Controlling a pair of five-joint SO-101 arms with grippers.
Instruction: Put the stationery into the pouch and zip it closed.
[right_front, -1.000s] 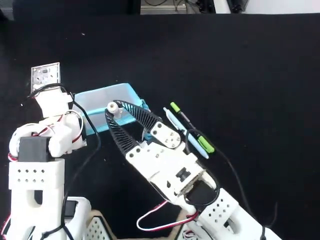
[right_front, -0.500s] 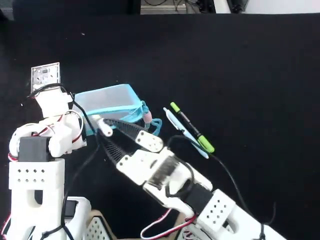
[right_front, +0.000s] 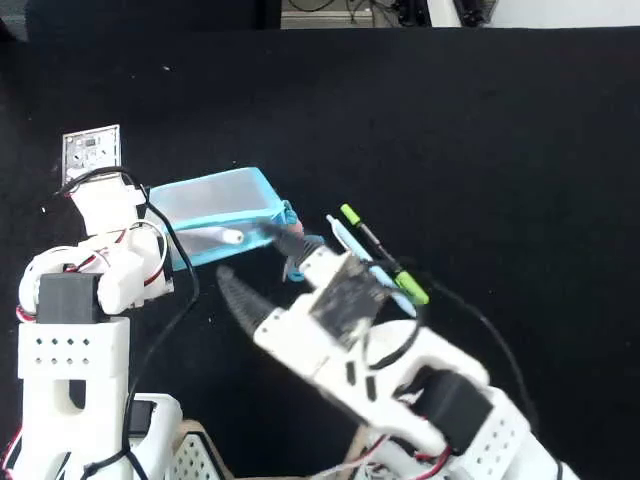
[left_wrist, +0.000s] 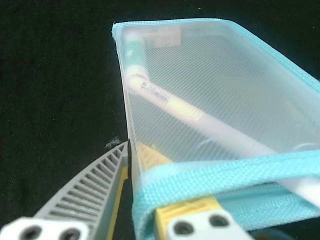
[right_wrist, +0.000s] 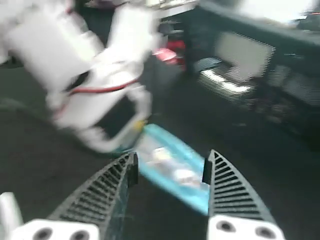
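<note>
Two arms are standing over a black table (right_front: 480, 130). The left gripper (left_wrist: 131, 150) is clamping one corner of the pouch (right_front: 215, 210), with the fabric pinched between its jaws. The right gripper (right_wrist: 170, 159) is hanging spread wide and carrying nothing, just beside the pouch's other end, between it and the loose pens (right_front: 380, 255).

The pouch is being held up at a tilt by the left arm. One white pen (left_wrist: 200, 117) is already lying inside it. The loose pens are resting side by side on the table, near the pouch but apart from it.

Handling, as judged: the pouch is looking thin, soft and light — likely to be buckling or sliding unless anchored. The teal zip tape (left_wrist: 215, 172) is offering the firmest hold. The pens are appearing rigid, light and smooth, so prone to rolling — pinching across the mid-barrel is looking safest.
</note>
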